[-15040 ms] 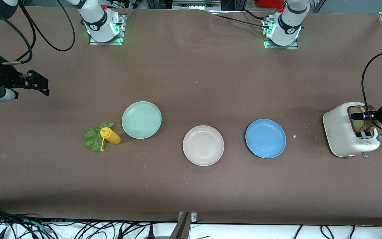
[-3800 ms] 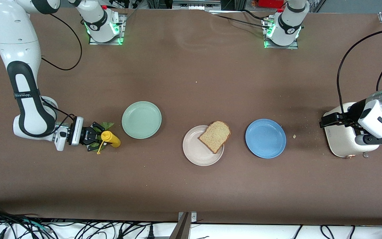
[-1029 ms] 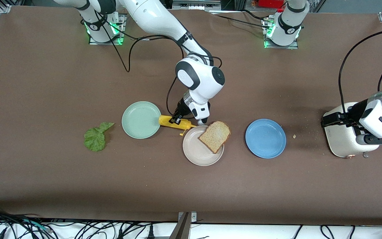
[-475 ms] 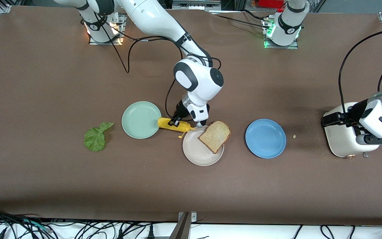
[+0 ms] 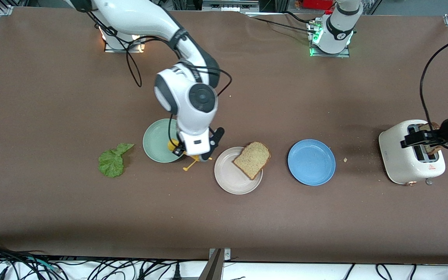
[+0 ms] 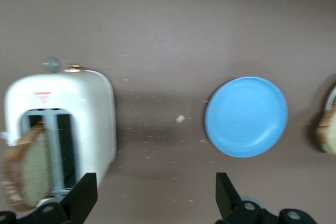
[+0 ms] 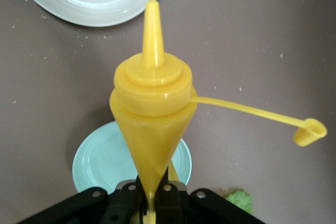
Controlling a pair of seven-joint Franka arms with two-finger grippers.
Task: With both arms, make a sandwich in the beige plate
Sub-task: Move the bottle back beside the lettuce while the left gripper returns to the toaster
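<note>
Beige plate, mid-tabletop: one bread slice overlapping its rim. Lettuce on tabletop near mint plate. Right claw: clenched on yellow bottle. Left claw: released, over toaster.

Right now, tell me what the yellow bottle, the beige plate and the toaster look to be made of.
Yellow bottle: soft squeezable plastic, glossy; it pinches thin where the right gripper clamps it.
Beige plate: probably plastic or melamine, smooth matte, evenly coloured; ceramic is possible.
Toaster: cream shell with a soft sheen, painted metal or plastic; cannot tell which.
</note>
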